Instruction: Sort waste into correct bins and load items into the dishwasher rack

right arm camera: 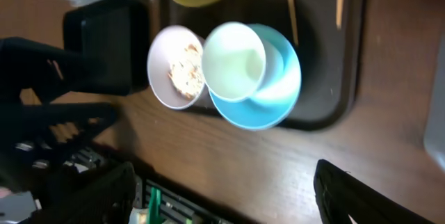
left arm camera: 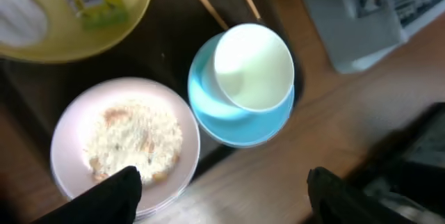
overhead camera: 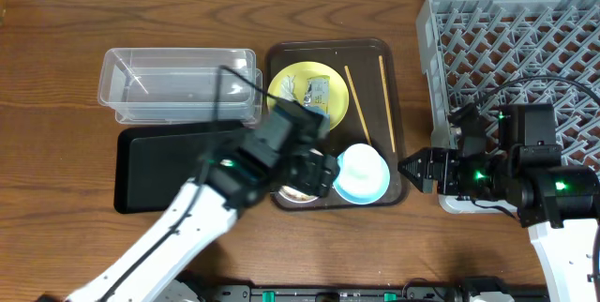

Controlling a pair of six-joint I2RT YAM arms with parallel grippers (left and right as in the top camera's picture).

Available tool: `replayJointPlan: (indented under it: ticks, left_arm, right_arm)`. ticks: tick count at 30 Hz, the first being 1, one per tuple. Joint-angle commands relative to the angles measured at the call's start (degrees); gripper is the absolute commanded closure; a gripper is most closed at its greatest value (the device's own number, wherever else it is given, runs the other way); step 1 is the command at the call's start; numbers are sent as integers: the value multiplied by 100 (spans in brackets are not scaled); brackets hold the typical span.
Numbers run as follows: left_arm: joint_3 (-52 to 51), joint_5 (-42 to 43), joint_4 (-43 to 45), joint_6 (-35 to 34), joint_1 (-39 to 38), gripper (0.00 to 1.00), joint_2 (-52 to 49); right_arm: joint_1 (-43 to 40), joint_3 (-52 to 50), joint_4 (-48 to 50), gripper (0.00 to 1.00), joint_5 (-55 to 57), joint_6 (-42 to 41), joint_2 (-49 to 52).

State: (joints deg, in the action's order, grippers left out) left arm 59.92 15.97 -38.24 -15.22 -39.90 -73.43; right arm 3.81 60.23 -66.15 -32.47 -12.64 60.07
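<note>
Centrally, on brown wood-grain table point(overhead camera: 56, 77), dark serving tray point(overhead camera: 400, 86): yellow plate point(overhead camera: 300, 69) with crumpled paper point(overhead camera: 287, 86) and green wrapper point(overhead camera: 319, 91); chopsticks point(overhead camera: 358, 105); light-blue bowl point(overhead camera: 361, 188), white cup point(left arm camera: 252, 64) tilted inside; pale bowl point(left arm camera: 69, 133) of rice grains point(left arm camera: 128, 137). Clear tub point(overhead camera: 178, 82), black tray point(overhead camera: 155, 166) left; dishwasher rack point(overhead camera: 516, 39) right, cropped by frame. Left gripper point(left arm camera: 222, 189), right gripper point(right arm camera: 222, 189): jaws wide, empty. Overhead, left arm point(overhead camera: 187, 218) largely hides pale bowl.

The whole surface point(overhead camera: 56, 39) is seen straight down from overhead. Both wrist views are taken close above the near end of the tray point(overhead camera: 366, 67), where the blue bowl point(overhead camera: 361, 191) is shared.
</note>
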Motion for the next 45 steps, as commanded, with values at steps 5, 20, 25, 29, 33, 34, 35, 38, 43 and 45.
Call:
replayJointPlan:
  ticks: [5,20,25,29,33,34,35,38,43,45]
  left_arm:
    - [52,-1434,737,11,-846,27,-1104]
    - [114,-1167,1381,-361,-824,94,-1845]
    - [175,-1167,1217,-658,-745,94,-1082]
    - [175,-903,752,-793,-439,94,-345]
    - [173,1054,553,-688,313,94,352]
    - [173,1784,592,-590,555,94,494]
    - [173,2402,625,-518,761,94,599]
    - [173,3960,697,-389,1298,94,822]
    - [173,5591,931,-345,1779,94,914]
    - [173,5910,1058,-348,1840,94,914]
  right_arm:
    - [-13,83,-267,23,216,-393,-24]
    - [1029,83,-48,22,772,-619,-721]
    - [1029,83,-31,22,1113,-885,-730]
    - [1014,83,146,21,1517,-800,-726]
    - [999,83,640,21,1150,-249,-743]
    - [999,83,811,20,839,-55,-743]
    - [1001,83,975,20,457,164,-741]
    - [1038,83,1394,19,-876,1008,-741]
    - [1169,83,1672,16,-1657,1408,-662]
    - [1266,83,1858,16,-1897,1436,-643]
